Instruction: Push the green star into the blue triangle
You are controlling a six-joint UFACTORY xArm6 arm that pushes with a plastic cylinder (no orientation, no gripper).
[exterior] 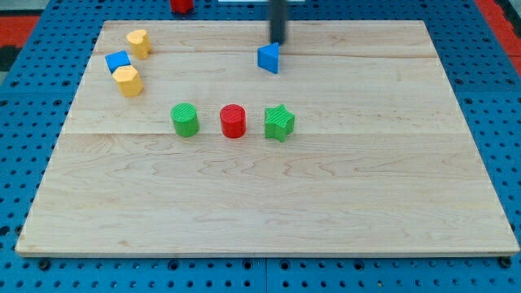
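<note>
The green star (279, 123) lies near the board's middle, right of a red cylinder (233, 121). The blue triangle (269, 58) lies near the view's top, above the star and a little to its left. My tip (277, 41) comes down from the view's top edge and ends just above and behind the blue triangle, close to it or touching it. The tip is far from the green star.
A green cylinder (185, 120) lies left of the red cylinder. At the top left lie a yellow block (138, 42), a blue cube (118, 61) and a second yellow block (128, 80). A red block (181, 6) sits off the wooden board (269, 203) at the top.
</note>
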